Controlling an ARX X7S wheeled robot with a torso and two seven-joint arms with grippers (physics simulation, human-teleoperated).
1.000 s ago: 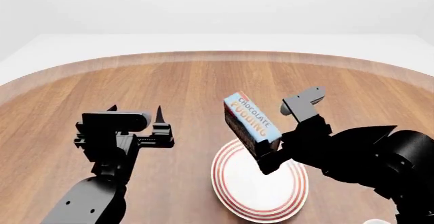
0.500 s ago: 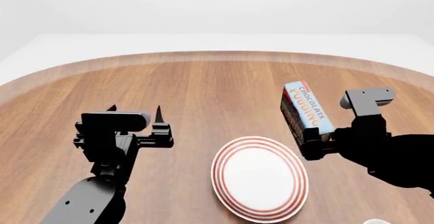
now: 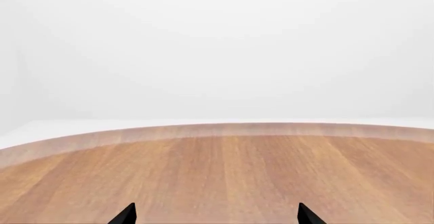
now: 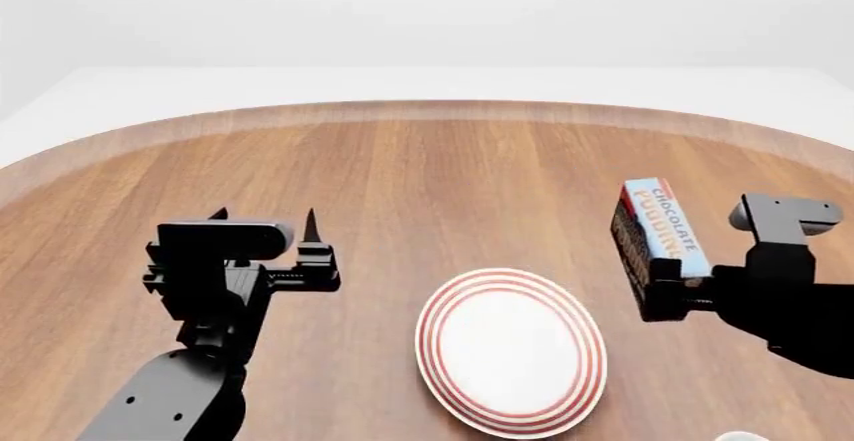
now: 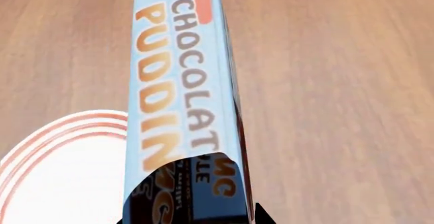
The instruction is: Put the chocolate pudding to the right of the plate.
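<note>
Head view, catalogued left to right for you.

1. Your left gripper (image 4: 264,219): raised above the bench (image 4: 400,171) on the left side, well apart from everything else. Its fingers (image 4: 312,224) stand wide, with nothing between them. Left wrist view confirms it: two dark tips at the lower edge, far apart, bare wood grain between them and the bench's curved far rim (image 3: 224,130) ahead.

2. Plate (image 4: 507,349): round, white, red rings at the rim, lying flat on the bench near the front, right of centre.

3. Chocolate pudding (image 4: 650,246): carried clear of the bench, to the right of the plate and further back, tilted, light-blue lettered face turned upward, dark brown side facing the plate. Right wrist view shows the carton (image 5: 183,107) edge-on, with the plate's ringed rim (image 5: 61,130) beside it below.

4. Your right gripper (image 4: 681,296): fingers closed on the carton's near end, clamping it; arm reaching in from the right edge.
</note>
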